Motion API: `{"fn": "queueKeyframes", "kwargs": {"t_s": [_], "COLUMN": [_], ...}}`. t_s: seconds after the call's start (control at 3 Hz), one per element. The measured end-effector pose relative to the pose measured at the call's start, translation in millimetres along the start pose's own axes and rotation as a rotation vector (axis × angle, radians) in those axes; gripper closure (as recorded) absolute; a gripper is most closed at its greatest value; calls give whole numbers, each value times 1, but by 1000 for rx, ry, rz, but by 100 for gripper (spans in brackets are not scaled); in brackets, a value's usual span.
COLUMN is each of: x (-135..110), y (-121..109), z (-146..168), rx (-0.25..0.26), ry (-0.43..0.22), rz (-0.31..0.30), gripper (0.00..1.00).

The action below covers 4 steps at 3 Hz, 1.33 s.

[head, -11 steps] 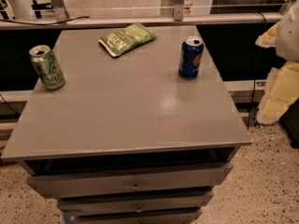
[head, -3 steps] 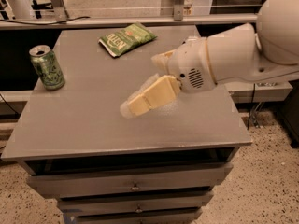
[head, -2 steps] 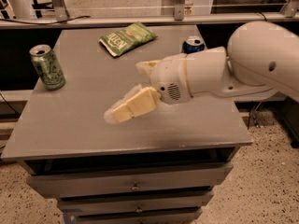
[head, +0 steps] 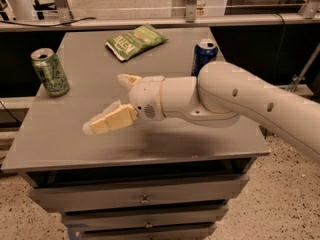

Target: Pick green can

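My arm point(head: 235, 96) runs off the right edge and hides the blue can's point(head: 204, 51) lower half; my fingers point(head: 107, 123) hang spread over the tabletop point(head: 65, 134).

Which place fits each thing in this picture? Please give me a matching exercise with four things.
Things:
1. green can
2. blue can
3. chip bag
4. gripper

Places:
A. lying flat at the back middle
B. open, above the middle of the table
C. upright near the left edge
D. back right, just behind the arm

Pairs: 1-C, 2-D, 3-A, 4-B
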<state>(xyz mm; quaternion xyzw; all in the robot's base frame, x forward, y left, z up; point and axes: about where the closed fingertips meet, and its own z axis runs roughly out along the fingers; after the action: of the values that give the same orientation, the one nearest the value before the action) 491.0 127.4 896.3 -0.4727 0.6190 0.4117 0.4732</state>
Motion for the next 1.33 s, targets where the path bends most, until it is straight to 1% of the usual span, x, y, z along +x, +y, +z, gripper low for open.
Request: {"fn": "queueKeyframes", "kwargs": {"t_s": [0.33, 0.67, 1.0, 1.33], "x": [-9, -19, -29, -37], "y": [-10, -24, -37, -51], "z": [44, 87, 122, 148], "rx": [-30, -60, -73, -73], "ry": [-83, -141, -176, -194], "rz": [-22, -43, -70, -95], "gripper": [0, 0, 0, 0]}}
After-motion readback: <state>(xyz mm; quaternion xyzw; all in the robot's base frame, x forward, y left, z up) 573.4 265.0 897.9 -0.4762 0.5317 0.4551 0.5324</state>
